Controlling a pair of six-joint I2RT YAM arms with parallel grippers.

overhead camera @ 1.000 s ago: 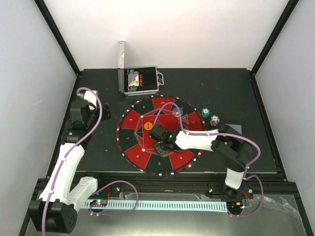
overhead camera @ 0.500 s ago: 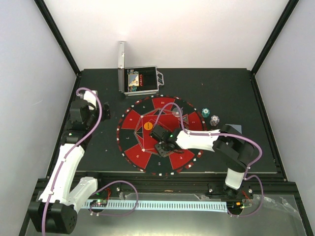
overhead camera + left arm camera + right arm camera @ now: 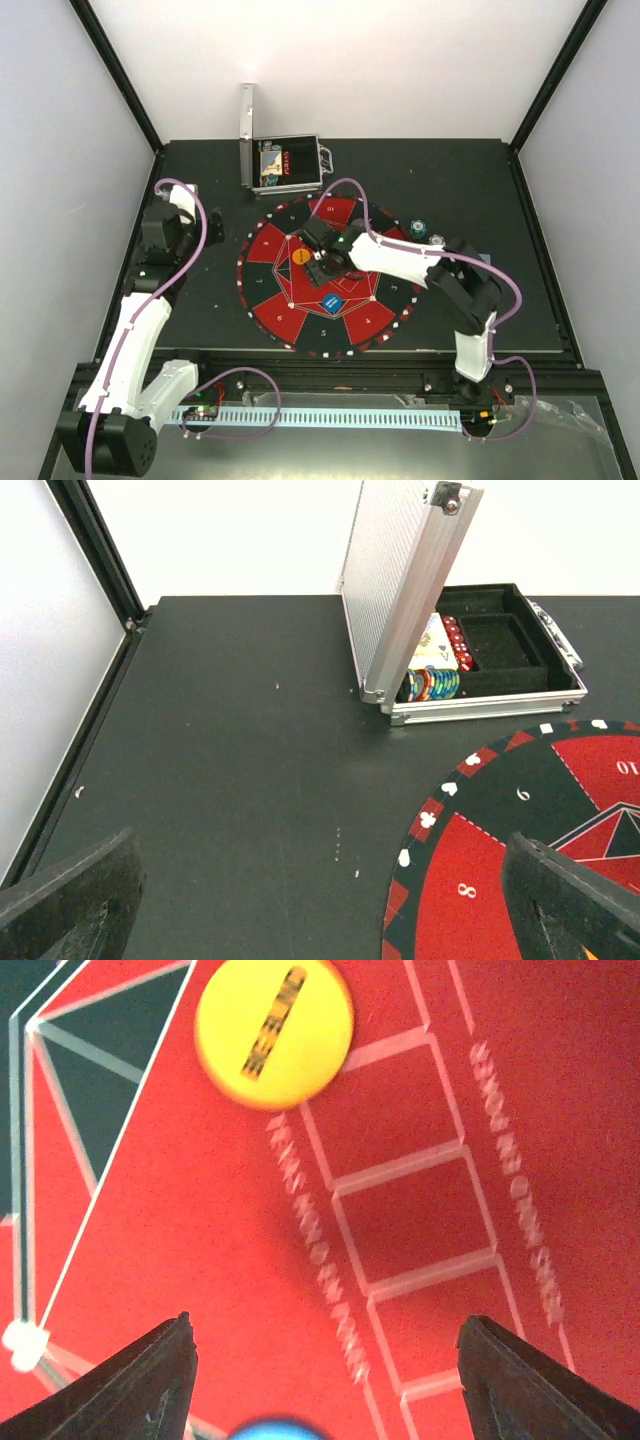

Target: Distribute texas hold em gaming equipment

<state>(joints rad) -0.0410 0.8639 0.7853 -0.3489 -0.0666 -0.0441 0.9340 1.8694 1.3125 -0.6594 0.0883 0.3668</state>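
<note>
One orange disc [image 3: 302, 256], one blue disc [image 3: 334, 305] on mat [image 3: 268, 243]

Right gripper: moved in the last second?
Yes. In the top view the right gripper shifted across the mat toward the case, to beside the orange disc; a blue disc lies where it was.

— What does the right wrist view lose?
— The blue disc [image 3: 275, 1430] is cut by the bottom edge; only its top rim shows. The lettering on the yellow-orange disc [image 3: 273, 1032] and the mat [image 3: 420, 1110] is too blurred to read.
— From above?
— The right arm [image 3: 400, 262] partly covers the grey-white chips [image 3: 420, 228]. The contents of the case [image 3: 285, 165] are too small to tell.
— Left wrist?
— The lid [image 3: 395, 590] hides part of the case's tray. The mat runs off the right and bottom edges.
</note>
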